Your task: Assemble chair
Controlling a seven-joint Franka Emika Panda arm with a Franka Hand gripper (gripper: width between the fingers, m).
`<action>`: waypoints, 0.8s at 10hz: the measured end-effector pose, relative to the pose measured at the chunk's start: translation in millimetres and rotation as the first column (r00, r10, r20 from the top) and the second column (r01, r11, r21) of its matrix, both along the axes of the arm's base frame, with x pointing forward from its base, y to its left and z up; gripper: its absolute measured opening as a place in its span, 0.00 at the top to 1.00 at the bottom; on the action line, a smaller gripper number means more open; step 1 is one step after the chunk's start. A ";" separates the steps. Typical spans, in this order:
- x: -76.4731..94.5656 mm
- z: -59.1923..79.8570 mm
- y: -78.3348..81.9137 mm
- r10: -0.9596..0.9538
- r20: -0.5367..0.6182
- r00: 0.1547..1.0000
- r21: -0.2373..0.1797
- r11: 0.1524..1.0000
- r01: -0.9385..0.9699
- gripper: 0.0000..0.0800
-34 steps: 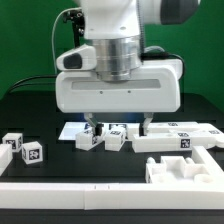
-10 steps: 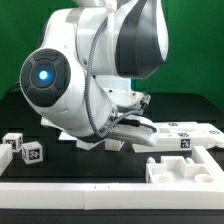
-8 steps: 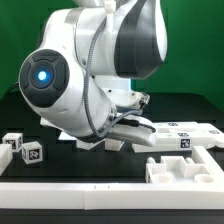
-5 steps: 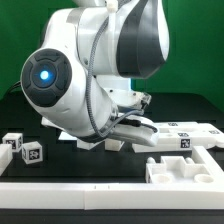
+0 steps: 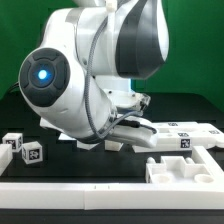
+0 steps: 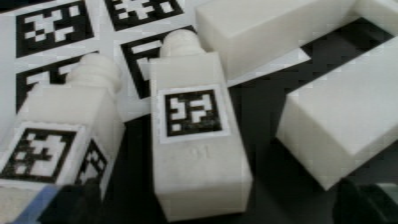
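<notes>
One rail: white, along the near edge of the black tabletop in the exterior view.
panel: white chair piece with round recesses, just behind the rail on the exterior view's right.
cubes: two small white tagged pieces side by side on the exterior view's left, well apart from the panel.
bar: long white piece with square tags on top, behind the panel on the exterior view's right.
chair: lies in separate white pieces spread over the tabletop.
arm: bent low over the middle, with a round blue light facing the camera. It hides most of what lies under it.
tool: low over the tabletop, between the cubes and the bar. The arm hides its fingertips but the wrist view shows them wide apart and not holding anything.
legs: two chunky white posts, each with a tag on its upper face. They lie flat, close side by side, right under the wrist camera.
marker board: flat and white with printed tags. The legs' narrow ends overlap it in the wrist view.
blocks: two plain white pieces beside the legs, with dark tabletop showing between.
backdrop: green, behind the arm.
</notes>
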State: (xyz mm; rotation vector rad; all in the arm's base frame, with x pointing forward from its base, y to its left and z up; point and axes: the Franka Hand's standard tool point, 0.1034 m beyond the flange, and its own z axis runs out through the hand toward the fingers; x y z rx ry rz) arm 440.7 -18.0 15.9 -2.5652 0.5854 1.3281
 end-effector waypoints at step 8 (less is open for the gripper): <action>-22.7 -10.6 0.7 -0.012 -0.045 0.999 0.000 1.000 0.012 0.22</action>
